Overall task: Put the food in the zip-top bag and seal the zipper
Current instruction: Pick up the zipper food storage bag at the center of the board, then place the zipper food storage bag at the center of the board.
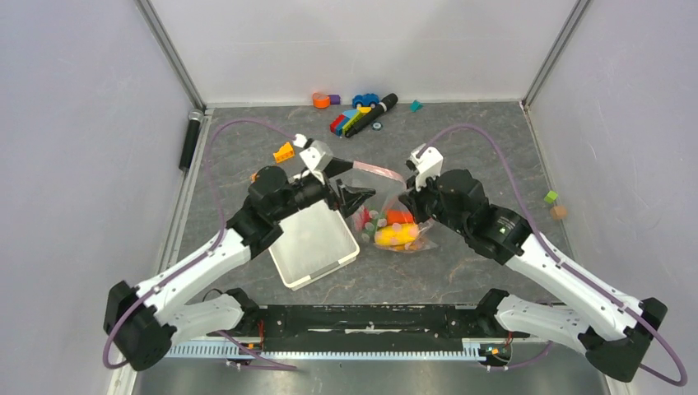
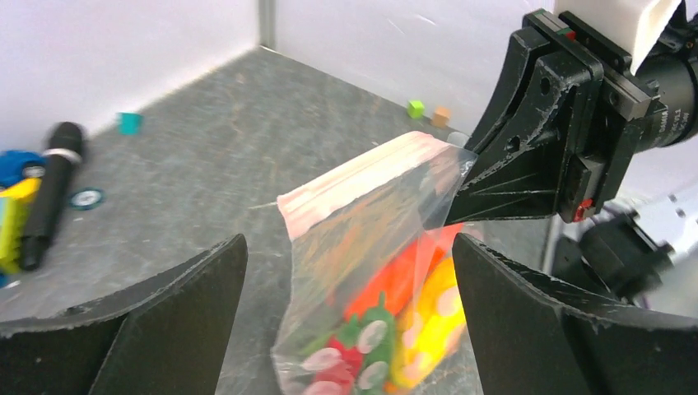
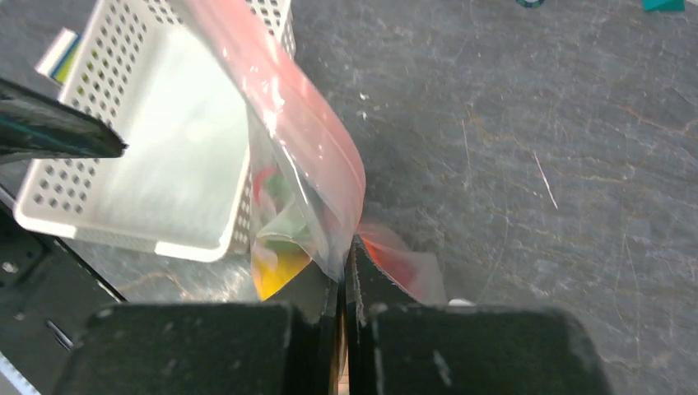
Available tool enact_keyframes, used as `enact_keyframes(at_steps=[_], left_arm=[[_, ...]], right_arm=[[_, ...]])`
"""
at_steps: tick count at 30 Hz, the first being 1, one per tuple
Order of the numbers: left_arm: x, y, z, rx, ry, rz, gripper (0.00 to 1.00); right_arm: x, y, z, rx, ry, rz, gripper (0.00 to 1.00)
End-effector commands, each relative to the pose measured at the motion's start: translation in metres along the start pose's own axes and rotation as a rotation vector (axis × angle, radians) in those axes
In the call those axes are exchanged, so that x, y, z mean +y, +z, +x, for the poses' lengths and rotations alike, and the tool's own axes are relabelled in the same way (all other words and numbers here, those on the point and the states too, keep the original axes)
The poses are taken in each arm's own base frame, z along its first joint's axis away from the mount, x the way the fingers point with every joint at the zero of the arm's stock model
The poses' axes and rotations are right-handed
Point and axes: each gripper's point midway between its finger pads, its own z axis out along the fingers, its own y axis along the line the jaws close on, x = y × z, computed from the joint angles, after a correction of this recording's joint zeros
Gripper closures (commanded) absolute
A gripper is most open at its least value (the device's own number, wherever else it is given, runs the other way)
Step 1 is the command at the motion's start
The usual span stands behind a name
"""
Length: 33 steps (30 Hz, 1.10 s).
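The zip-top bag (image 1: 385, 197) stands just beside the white basket (image 1: 317, 276), on the basket's right-arm side, with its bottom on the grey surface (image 1: 461, 156) and its mouth held up. The food (image 1: 395, 234) is inside it: yellow, orange, red and green pieces heaped at the bottom, level with the basket's near half. The pink zipper (image 2: 362, 177) runs along the raised top edge, slanting up and away from the basket. I cannot tell whether it is sealed along its whole length.

The right claw (image 3: 346, 247) is pinched tight on the bag at the end farthest from the basket, just under the pink strip. The left claw (image 2: 347, 243) hangs above the basket's far corner, spread wide. Its two fingers (image 2: 165, 321) stand either side of the bag's nearer end, clear of the plastic.
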Motion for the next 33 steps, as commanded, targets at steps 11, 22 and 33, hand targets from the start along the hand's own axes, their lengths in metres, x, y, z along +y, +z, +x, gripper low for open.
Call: enact_keyframes(at_steps=[11, 22, 33], left_arm=[[0.054, -0.074, -0.036, -0.216, -0.07, -0.468, 0.0], [0.063, -0.073, -0.017, -0.167, -0.119, -0.521, 0.0], [0.079, -0.077, -0.004, -0.141, -0.13, -0.608, 0.0]], right_arm=[[-0.091, 0.047, -0.043, -0.058, 0.346, 0.206, 1.0], [-0.327, 0.041, 0.067, 0.091, 0.548, 0.756, 1.0], [-0.454, 0.019, 0.123, 0.146, 0.673, 1.073, 1.0]])
